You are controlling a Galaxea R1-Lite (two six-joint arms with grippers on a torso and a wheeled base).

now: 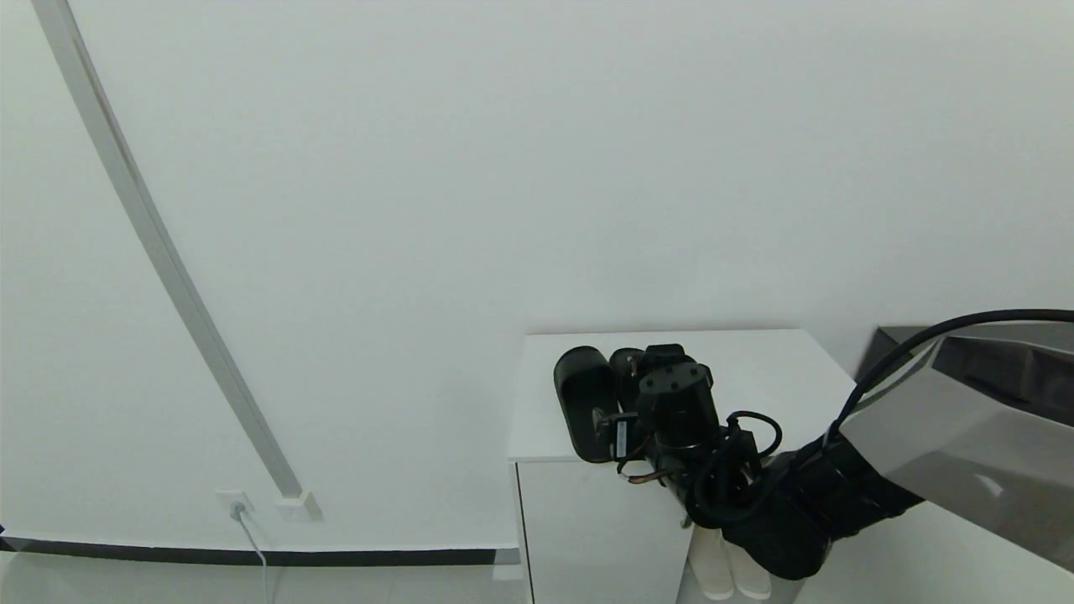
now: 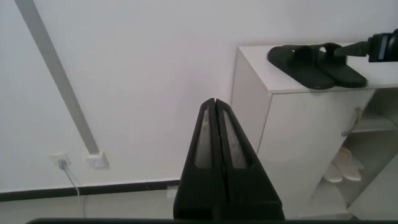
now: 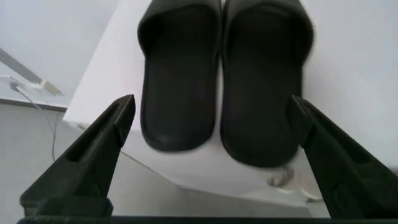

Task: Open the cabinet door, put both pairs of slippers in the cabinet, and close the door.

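Against a white wall, the cabinet (image 1: 587, 520) is open with white slippers (image 2: 345, 168) inside. Black slippers (image 3: 261, 81) wait on top before the spread right tool (image 3: 211, 104); the left tool (image 2: 215, 104) is pressed together.

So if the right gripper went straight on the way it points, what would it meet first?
The right gripper would likely meet the black slippers on the cabinet top, straight ahead of its open jaws; depth is unclear.

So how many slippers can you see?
4. Two black slippers lie side by side on top of the cabinet; two white slippers sit low inside it. Others may be hidden.
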